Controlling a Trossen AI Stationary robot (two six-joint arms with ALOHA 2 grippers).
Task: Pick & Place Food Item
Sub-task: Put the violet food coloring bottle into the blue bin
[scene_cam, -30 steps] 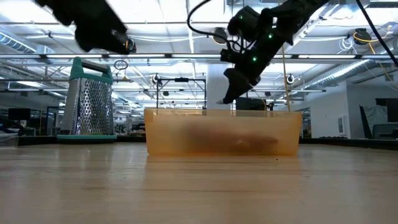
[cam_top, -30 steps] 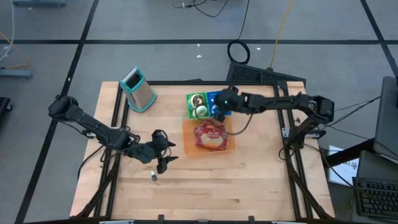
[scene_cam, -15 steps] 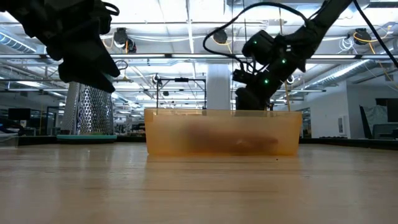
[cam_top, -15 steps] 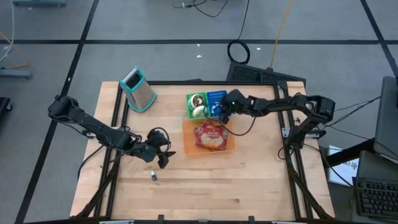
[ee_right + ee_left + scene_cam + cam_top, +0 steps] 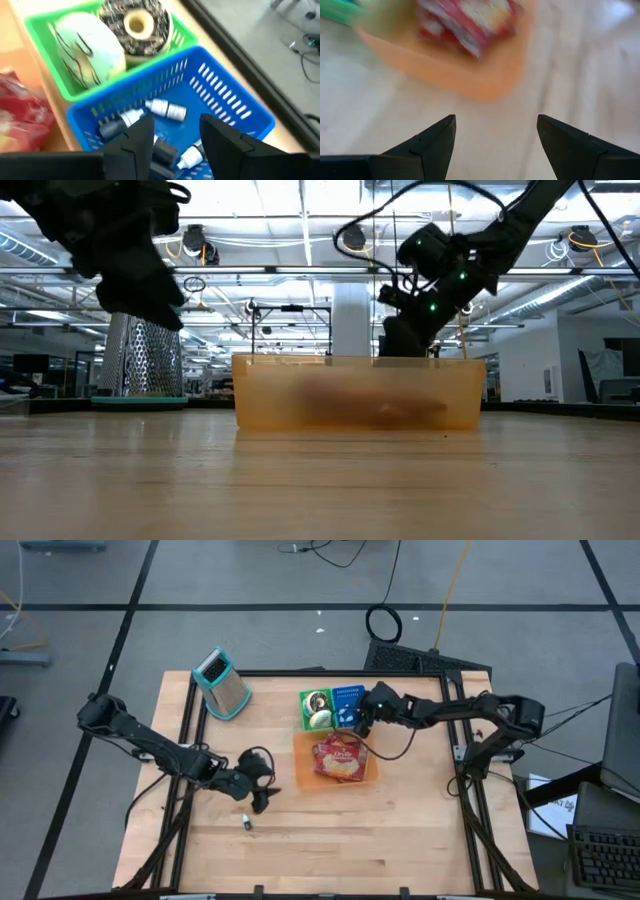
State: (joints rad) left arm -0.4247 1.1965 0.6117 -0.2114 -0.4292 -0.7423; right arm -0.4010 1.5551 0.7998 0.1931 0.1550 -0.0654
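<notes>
A red snack bag [image 5: 338, 759] lies in the orange tray [image 5: 372, 776] at mid-table. Behind the tray stand a green basket [image 5: 47, 27] with a pale green donut [image 5: 90, 47] and a chocolate donut [image 5: 136, 22], and a blue basket [image 5: 240, 107] with small white bottles [image 5: 167, 109]. My right gripper [image 5: 176, 130] hangs open over the blue basket, at its side nearest the tray [image 5: 360, 726]; whether it touches a bottle, I cannot tell. My left gripper [image 5: 495, 125] is open above bare table [image 5: 265, 792], left of the tray, pointing at the tray and bag [image 5: 465, 22].
A metal grater [image 5: 222, 683] with teal trim stands at the far left of the table. A small bottle-like object [image 5: 246, 823] lies on the wood just near of my left gripper. The near half of the table [image 5: 380, 850] is open wood.
My right gripper has come down behind the tray, toward the blue basket. My left gripper has sunk toward the table and rolled a little. The bag, tray and baskets have stayed where they were.
</notes>
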